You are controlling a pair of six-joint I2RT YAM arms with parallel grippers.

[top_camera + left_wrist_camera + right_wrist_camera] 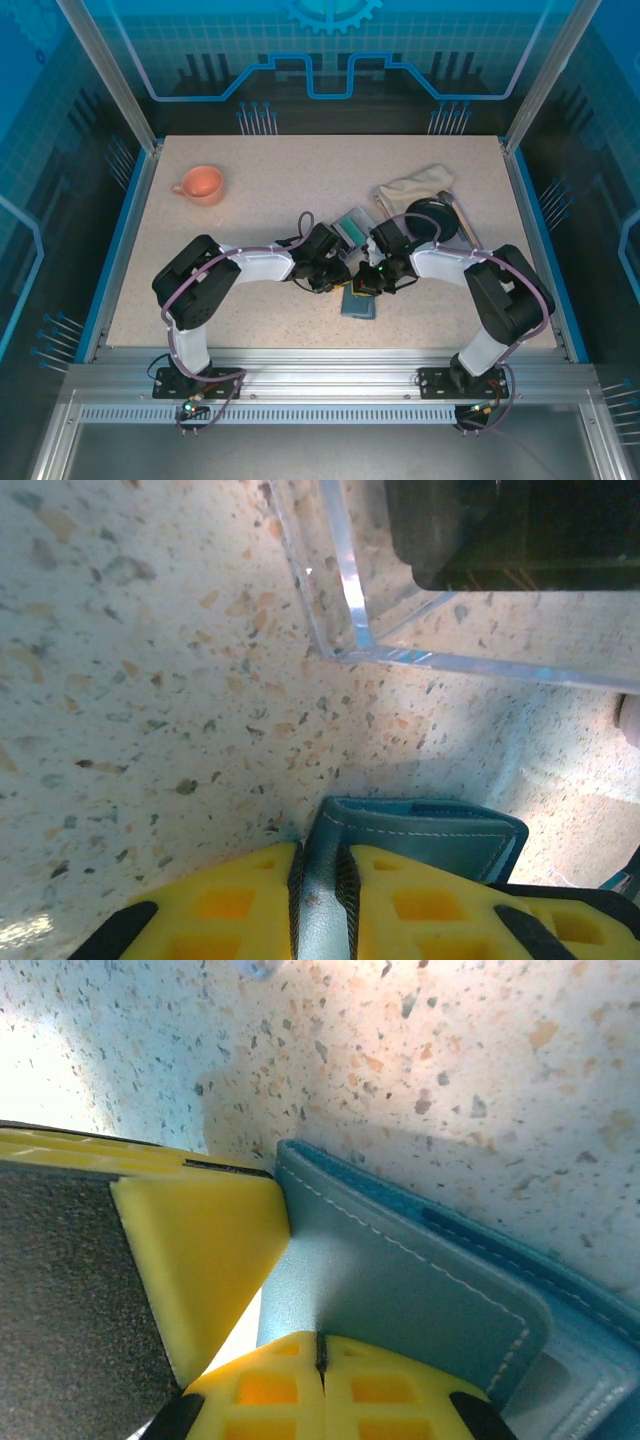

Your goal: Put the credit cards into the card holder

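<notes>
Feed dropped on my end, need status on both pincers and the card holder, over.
Left pincer clamped on card holder edge. Right pincer pinching a flap. Clear box beyond, not touching.

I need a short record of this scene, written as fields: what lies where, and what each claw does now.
table: light speckled top
card holder: teal, on the table in front of the arms
left claw: shut on one edge of the card holder
right claw: shut on a flap of the card holder
clear box: beyond the card holder
credit cards: seem to lie in the clear box
orange cup: far left
cloth: far right
</notes>
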